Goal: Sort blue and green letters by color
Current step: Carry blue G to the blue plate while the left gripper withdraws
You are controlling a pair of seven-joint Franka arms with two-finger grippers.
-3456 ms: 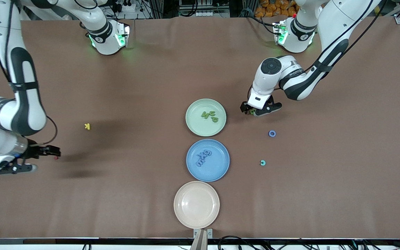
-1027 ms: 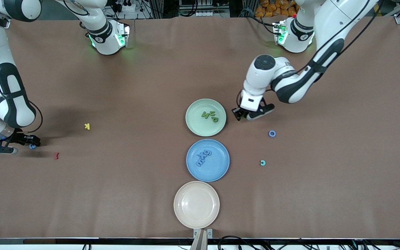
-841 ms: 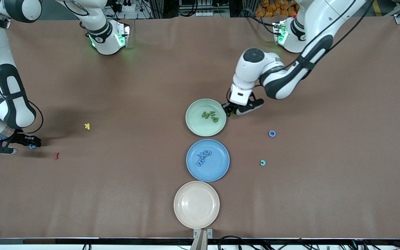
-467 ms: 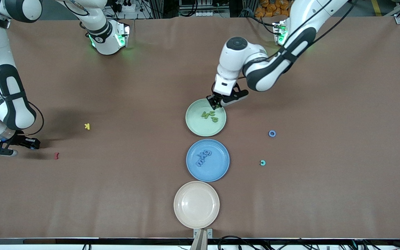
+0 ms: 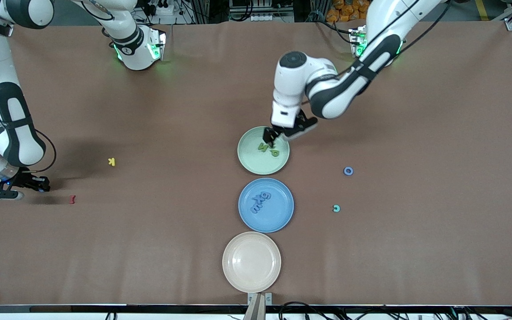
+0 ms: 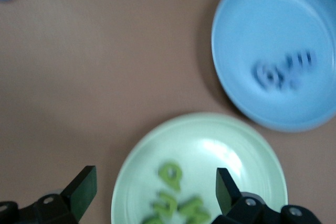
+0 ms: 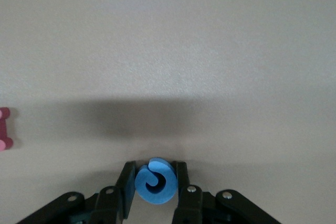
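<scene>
A brown cloth-covered surface [image 5: 158,249] carries, nearest the front camera, a round beige plate [image 5: 234,275], then a round blue plate [image 5: 282,218] holding blue letters [image 5: 259,202], then a round pale green plate [image 5: 249,162] holding green letters [image 5: 268,148]. The left end effector [image 5: 270,135], spread wide and empty, hangs over the green letters. At the right arm's end, the right end effector [image 7: 153,182] pinches a blue curled letter [image 7: 154,180].

Yellow letter [image 5: 111,162]: K
</scene>
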